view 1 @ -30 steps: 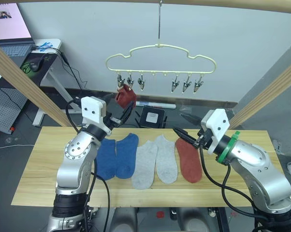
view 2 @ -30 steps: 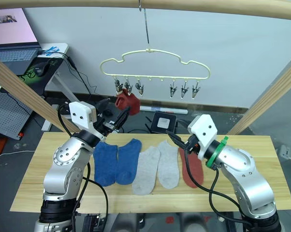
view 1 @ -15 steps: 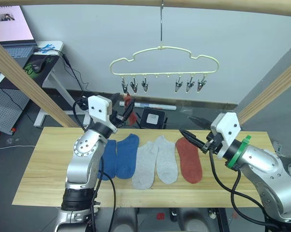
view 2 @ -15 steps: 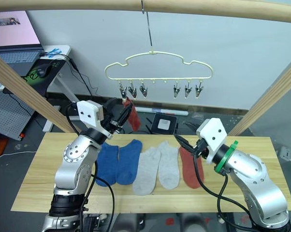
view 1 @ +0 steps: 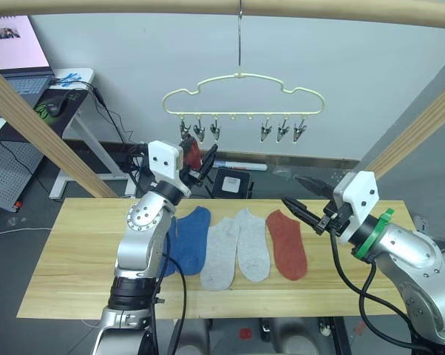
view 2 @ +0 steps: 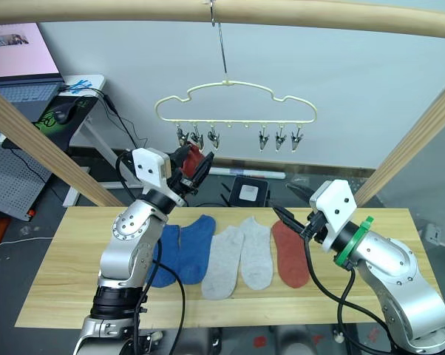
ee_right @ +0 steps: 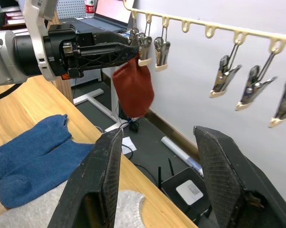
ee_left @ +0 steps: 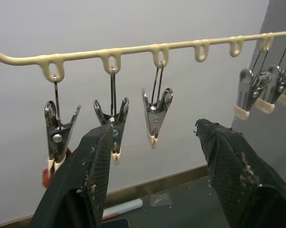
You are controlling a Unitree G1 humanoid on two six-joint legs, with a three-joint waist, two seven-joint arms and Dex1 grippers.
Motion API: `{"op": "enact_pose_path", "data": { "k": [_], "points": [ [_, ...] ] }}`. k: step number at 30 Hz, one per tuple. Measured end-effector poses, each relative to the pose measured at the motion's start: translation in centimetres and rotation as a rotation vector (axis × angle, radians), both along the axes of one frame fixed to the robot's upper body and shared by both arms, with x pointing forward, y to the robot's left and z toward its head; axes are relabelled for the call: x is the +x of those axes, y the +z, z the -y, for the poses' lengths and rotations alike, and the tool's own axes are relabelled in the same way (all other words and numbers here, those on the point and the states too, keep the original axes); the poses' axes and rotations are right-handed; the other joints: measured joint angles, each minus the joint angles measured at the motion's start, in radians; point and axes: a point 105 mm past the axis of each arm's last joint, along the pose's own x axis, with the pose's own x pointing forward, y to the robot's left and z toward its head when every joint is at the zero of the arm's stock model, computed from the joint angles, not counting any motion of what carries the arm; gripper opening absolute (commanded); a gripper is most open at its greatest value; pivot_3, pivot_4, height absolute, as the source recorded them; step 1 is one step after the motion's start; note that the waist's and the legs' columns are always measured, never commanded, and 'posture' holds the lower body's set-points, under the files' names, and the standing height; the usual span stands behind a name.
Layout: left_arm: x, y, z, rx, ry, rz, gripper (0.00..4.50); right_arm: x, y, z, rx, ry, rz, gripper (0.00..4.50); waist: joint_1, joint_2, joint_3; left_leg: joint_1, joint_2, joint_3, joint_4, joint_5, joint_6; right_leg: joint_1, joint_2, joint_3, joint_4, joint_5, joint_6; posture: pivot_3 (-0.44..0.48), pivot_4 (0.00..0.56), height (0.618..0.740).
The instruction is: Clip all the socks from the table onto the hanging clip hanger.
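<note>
The left gripper [ee_left: 152, 156] is held wide apart, empty, just below the clip hanger [view 1: 241, 92]. A rust-red sock [ee_right: 133, 85] is pinned at the hanger's end clip. The right gripper [view 1: 300, 198] is spread, empty, right of the hanger.
</note>
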Motion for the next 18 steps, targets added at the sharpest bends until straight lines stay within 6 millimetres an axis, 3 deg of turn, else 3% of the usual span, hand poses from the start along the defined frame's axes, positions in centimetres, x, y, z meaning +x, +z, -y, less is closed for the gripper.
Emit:
{"op": "enact_pose_path", "data": {
  "k": [18],
  "points": [
    [1.6, -0.2, 0.1, -0.062, 0.052, -0.034, 3.00, 0.2, 0.4, -0.7, -0.012, 0.039, -0.004, 2.48, -0.001, 0.000, -0.016, 0.003, -0.002, 0.001, 0.007, 0.005, 0.005, 0.005, 0.001, 0.001, 0.004, 0.004, 0.001, -0.128, 0.184, 0.740]
  ]
}}
